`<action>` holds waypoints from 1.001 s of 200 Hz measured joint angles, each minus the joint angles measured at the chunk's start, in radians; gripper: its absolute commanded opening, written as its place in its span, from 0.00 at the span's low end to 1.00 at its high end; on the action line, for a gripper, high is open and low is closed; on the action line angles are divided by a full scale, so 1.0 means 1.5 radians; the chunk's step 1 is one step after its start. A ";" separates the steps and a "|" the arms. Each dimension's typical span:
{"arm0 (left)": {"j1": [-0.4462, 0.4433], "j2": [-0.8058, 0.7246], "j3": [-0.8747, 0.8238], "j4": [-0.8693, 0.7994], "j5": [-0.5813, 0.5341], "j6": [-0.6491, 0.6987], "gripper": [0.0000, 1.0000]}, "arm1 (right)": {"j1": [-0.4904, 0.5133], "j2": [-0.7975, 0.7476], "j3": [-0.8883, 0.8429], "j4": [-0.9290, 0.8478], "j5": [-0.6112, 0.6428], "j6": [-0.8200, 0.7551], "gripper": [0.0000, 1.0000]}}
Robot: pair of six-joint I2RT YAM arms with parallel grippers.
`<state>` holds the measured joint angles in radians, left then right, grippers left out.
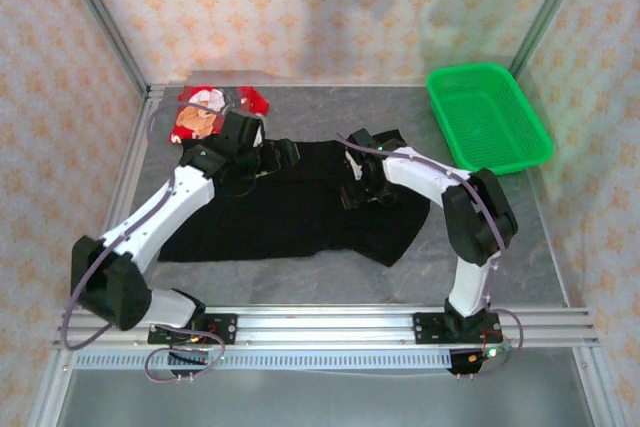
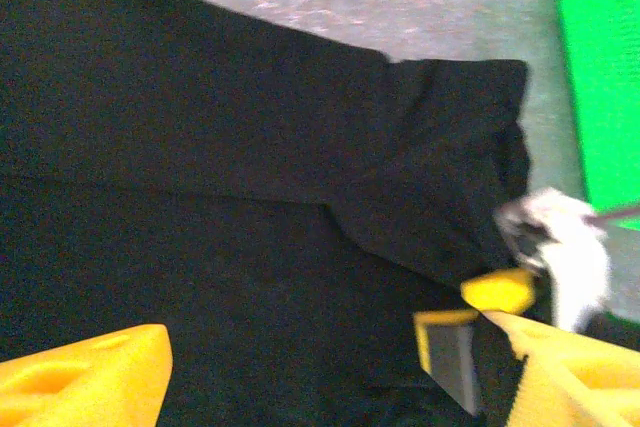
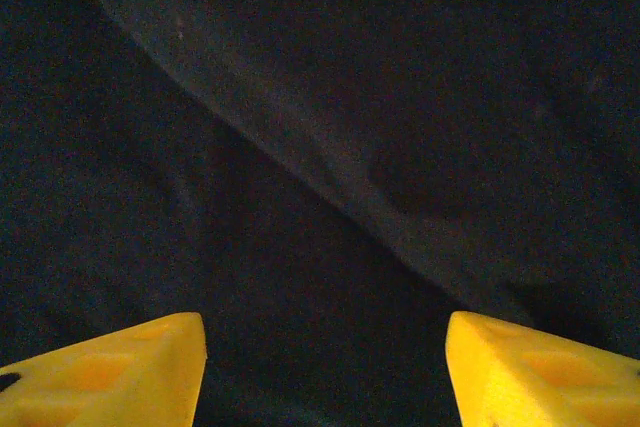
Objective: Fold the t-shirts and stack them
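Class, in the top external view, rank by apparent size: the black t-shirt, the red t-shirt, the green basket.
1. black t-shirt
2. green basket
3. red t-shirt, bunched, partly behind the left arm

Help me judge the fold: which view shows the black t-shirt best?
Top external: nearly the whole black t-shirt lies spread out, its outline readable. The left wrist view shows one folded edge and a sleeve end; the right wrist view, close-up dark creased cloth.

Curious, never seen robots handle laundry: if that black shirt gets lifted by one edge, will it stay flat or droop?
Probably droops: the black shirt lies limp with soft folds. It looks thin, so likely light. Pushed, it would probably bunch, judging by its creases.
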<state>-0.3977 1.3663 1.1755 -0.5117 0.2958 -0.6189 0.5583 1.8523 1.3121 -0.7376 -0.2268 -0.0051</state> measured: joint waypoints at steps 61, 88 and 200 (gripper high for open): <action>-0.040 -0.122 -0.092 -0.020 -0.021 0.023 0.80 | 0.000 0.054 0.061 -0.006 0.043 -0.060 0.50; -0.040 -0.148 -0.115 -0.040 -0.033 0.025 0.80 | 0.000 0.081 0.084 -0.008 0.050 -0.081 0.37; -0.047 -0.168 -0.154 -0.049 -0.048 0.028 0.78 | 0.000 0.108 0.140 -0.022 0.044 -0.114 0.29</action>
<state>-0.4679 1.1137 0.9443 -0.5858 0.2241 -0.5762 0.5583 2.0148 1.5223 -0.7700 -0.1612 -0.1764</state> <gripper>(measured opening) 0.779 0.211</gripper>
